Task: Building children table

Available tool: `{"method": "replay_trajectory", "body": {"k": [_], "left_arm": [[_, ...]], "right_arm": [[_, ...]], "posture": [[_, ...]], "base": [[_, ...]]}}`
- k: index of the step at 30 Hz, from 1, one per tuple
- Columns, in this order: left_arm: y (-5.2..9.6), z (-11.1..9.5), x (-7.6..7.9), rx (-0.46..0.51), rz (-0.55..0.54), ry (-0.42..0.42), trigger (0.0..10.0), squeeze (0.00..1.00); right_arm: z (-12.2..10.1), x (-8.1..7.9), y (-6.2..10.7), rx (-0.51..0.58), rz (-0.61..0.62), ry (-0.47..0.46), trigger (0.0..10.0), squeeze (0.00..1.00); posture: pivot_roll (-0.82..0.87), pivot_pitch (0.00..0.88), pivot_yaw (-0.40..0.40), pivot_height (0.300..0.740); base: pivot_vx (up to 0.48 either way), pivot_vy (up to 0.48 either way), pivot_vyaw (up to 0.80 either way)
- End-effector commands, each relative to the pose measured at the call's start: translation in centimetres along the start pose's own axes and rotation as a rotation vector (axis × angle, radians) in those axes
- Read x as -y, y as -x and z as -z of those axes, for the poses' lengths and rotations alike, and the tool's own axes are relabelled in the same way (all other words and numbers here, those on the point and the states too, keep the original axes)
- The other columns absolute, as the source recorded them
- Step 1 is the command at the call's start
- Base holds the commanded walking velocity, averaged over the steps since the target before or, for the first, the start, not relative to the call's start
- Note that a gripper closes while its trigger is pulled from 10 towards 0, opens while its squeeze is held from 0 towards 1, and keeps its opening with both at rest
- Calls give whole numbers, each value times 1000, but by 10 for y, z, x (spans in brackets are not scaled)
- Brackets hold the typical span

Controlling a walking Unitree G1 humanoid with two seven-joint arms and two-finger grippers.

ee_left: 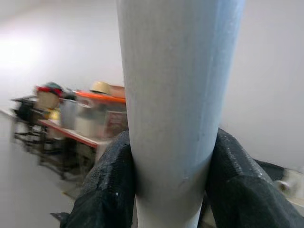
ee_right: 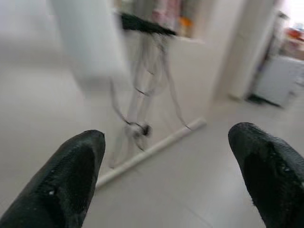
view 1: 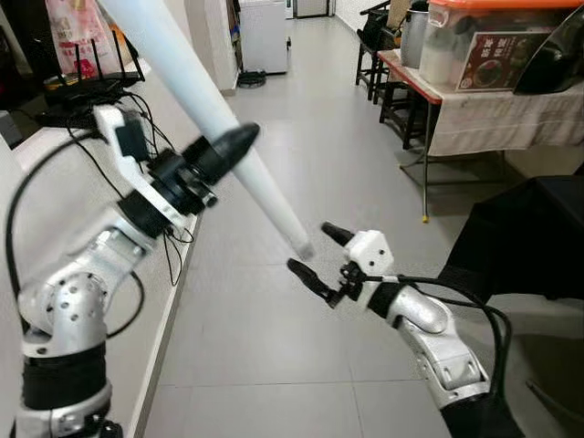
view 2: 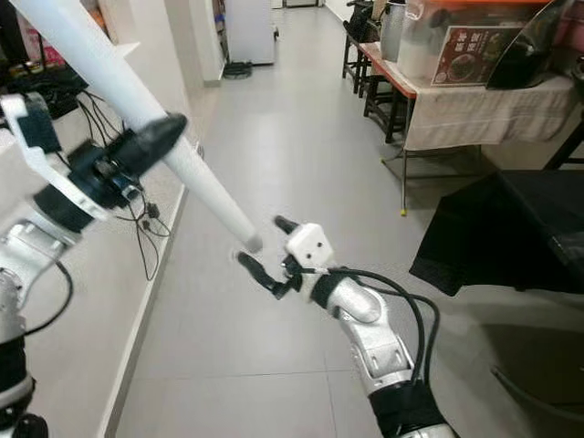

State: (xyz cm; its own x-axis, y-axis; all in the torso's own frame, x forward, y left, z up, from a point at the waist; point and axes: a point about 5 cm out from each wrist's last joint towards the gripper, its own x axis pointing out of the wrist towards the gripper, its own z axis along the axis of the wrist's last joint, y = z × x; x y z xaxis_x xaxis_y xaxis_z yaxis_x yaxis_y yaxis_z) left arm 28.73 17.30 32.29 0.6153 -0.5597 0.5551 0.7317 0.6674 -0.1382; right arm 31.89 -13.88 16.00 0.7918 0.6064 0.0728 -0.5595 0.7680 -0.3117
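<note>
From the left eye view I see the left gripper (view 1: 222, 146) clamped on a long white table leg (view 1: 196, 87), a smooth, tapering round post that slants from the upper left down toward the middle of the frame. Its narrow end hangs in the air just above the right gripper (view 1: 317, 254), whose two black fingers stand wide apart and hold nothing; the tip sits close to the lower finger, and I cannot tell whether it touches. Grey glossy floor tiles (view 1: 301, 347) run away down a corridor. On the right stands a table with a pale cloth (view 1: 493, 119) carrying a clear storage box with an orange lid (view 1: 488, 41), and a black draped thing (view 1: 529, 237) lies nearer me. On the left a white ledge holds a black router (view 1: 87, 91) with cables trailing down.

The right eye view gives the same layout: the leg (view 2: 137, 100) crosses in front of the white wall, and a white appliance (view 2: 248, 29) stands at the corridor's far end.

In the left wrist view the matte, faintly ridged leg (ee_left: 175, 85) fills the gap between the two rubbery, pebbled fingers (ee_left: 107, 190), pressed on both sides.

In the right wrist view the fingers (ee_right: 71, 175) are spread far apart, with the blurred pale leg end (ee_right: 90, 42) beyond and above them, clear of both pads. Cables (ee_right: 142, 95) hang against the wall behind.
</note>
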Motion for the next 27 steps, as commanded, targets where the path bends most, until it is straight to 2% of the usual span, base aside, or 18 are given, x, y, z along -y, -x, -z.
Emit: {"method": "replay_trajectory", "body": {"k": [1,4,7,9,10,11,12,13,14,16,17,18,19,20,22,23,25,27], "left_arm": [[1,-8,-7,22,-31,-41,0,0],[0,-10,-8,26,-40,-53,0,0],[-1,-14,-14,18,-82,-126,0,0],[-1,-11,-29,-94,-180,-374,0,0],[-1,-11,-29,-94,-180,-374,0,0],[-1,-4,-36,-199,-207,-545,0,0],[-1,-4,-36,-199,-207,-545,0,0],[0,5,-41,-293,-207,-696,0,0],[2,13,-45,-366,-191,-788,0,0],[3,24,-48,-425,-176,-837,0,0],[5,34,-50,-456,-173,-830,0,0],[6,44,-50,-474,-179,-801,0,0],[6,44,-50,-474,-179,-801,0,0],[8,56,-47,-487,-177,-743,2235,0],[9,64,-45,-492,-176,-702,2235,0],[12,83,-37,-491,-181,-583,10000,0],[15,95,-31,-498,-181,-531,10000,0],[28,125,-18,-534,-180,-473,10000,0]], "right_arm": [[7,1,3,-30,23,-4,10000,1000],[9,1,4,-37,28,-8,10000,1000],[19,9,8,-111,102,15,10000,1000],[29,26,13,-195,251,60,10000,1000],[29,26,13,-195,251,60,10000,1000],[29,36,15,-219,326,89,10000,1000],[29,36,15,-219,326,89,10000,1000],[26,43,15,-223,379,111,10000,1000],[23,47,14,-217,404,119,10000,1000],[20,49,12,-209,418,131,10000,1000],[17,49,9,-187,426,120,10000,361],[15,48,7,-172,431,99,10000,0],[15,48,7,-172,431,99,10000,0],[15,45,5,-162,432,63,10000,0],[15,42,3,-157,430,37,10000,0],[20,30,0,-169,403,-47,10000,0],[21,20,-3,-163,372,-87,10000,0],[17,-2,-8,-125,328,-159,10000,0]], "posture": [[44,45,51,740],[44,45,51,740],[45,42,46,740],[46,40,45,740],[46,40,45,740],[49,39,44,740],[49,39,44,740],[49,39,44,740],[49,38,46,740],[46,38,49,740],[43,41,54,740],[43,41,54,740],[43,41,54,740],[36,46,57,740],[36,46,57,740],[31,53,57,740],[30,54,57,740],[23,59,55,740]], "base": [[0,0,0],[0,0,0],[0,0,0],[0,0,0],[0,0,0],[0,0,0],[0,0,0],[0,0,0],[0,0,0],[0,0,0],[0,0,0],[0,0,0],[0,0,0],[0,0,0],[0,0,0],[0,0,-788],[0,0,-788],[0,0,-788]]}}
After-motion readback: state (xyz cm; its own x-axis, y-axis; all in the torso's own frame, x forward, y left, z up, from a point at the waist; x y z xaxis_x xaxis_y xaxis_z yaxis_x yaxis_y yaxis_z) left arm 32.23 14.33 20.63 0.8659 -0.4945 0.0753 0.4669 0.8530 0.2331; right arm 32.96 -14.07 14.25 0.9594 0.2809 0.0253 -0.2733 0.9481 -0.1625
